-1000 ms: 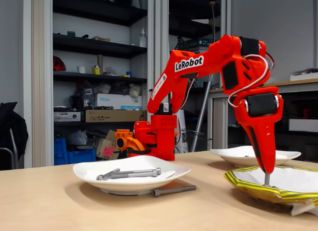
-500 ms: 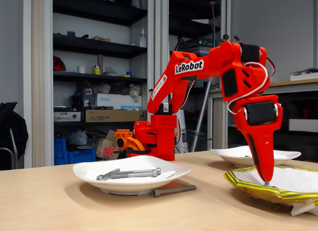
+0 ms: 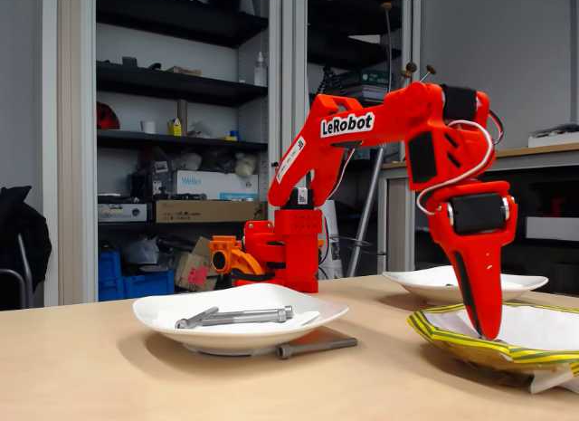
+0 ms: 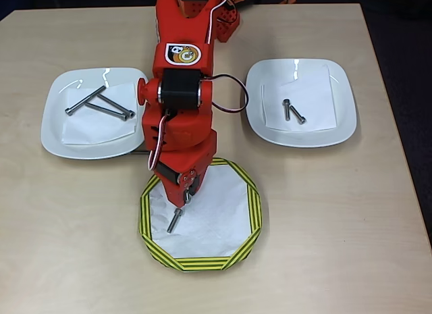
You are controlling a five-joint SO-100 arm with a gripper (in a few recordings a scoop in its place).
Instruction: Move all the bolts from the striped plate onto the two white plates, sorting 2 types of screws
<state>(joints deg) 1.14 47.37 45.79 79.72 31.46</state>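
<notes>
One grey bolt [image 4: 175, 221] is being seen lying on the white centre of the striped plate [image 4: 251, 204] in the overhead view, slanted, with its upper end just below the gripper [image 4: 185, 194]. Whether that bolt is being touched or pinched cannot be told, since the height of the fingers over it is not being shown from above and their tips are being hidden by the plate's rim [image 3: 470, 347] in the fixed view, but the jaws are nearly together. The gripper [image 3: 488, 330] is being held pointing straight down into the striped plate in the fixed view.

Three long bolts [image 4: 99, 105] are being shown on the left white plate [image 4: 57, 135] in the overhead view, and two short bolts [image 4: 291, 111] are being shown side by side on the right white plate [image 4: 344, 118]. One more long bolt [image 3: 315, 347] is being seen lying on the table [image 3: 109, 376], just in front of the nearer white plate [image 3: 181, 323].
</notes>
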